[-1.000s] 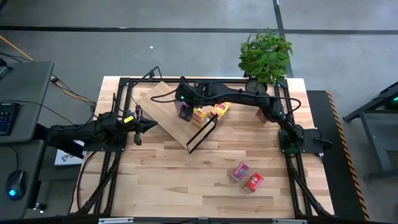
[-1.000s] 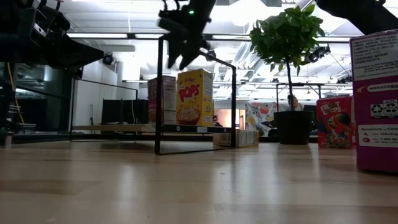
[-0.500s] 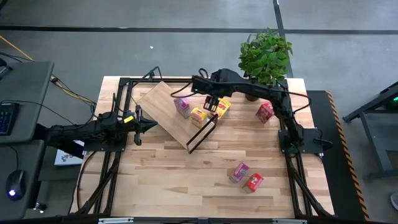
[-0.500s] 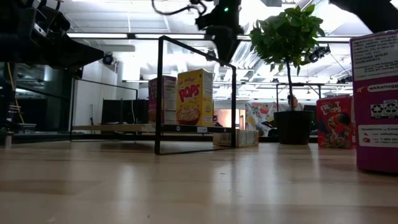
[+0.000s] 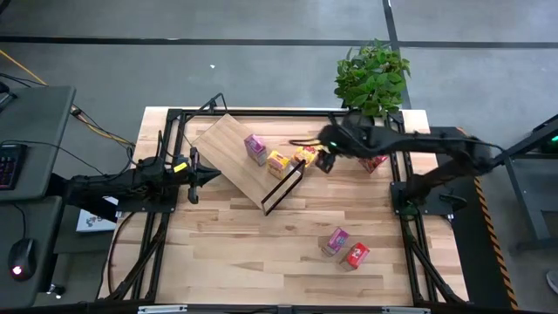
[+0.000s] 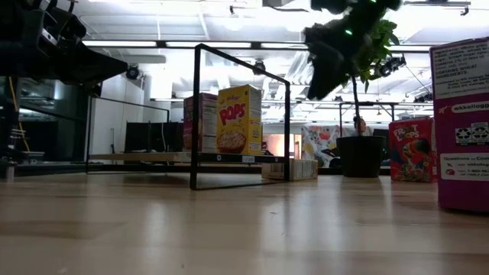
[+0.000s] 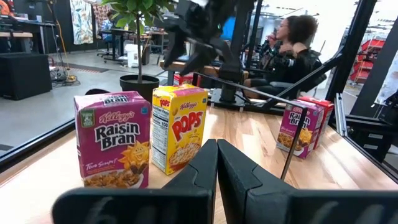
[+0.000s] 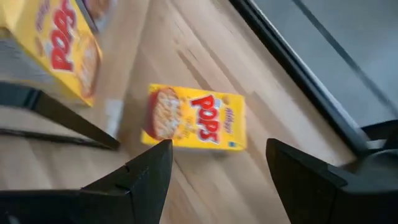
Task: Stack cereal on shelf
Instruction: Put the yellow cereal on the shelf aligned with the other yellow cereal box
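I count two boxes standing on the shelf, a purple box and a yellow box, with four left, and my right gripper hangs wide and empty over the fallen yellow box at its 3 o'clock.

Grey concrete floor around the butcher-block table, crossed by dark seam lines. Grey desk off one side, carrying a keyboard and a mouse. Potted green plant at the table's far edge, near a corner. Open workshop hall beyond the table in the low view: white ceiling with bright strip lights, exposed ducts, dark partition at one side. Seated person in the room behind, seen in the left wrist view, alongside black frame posts.
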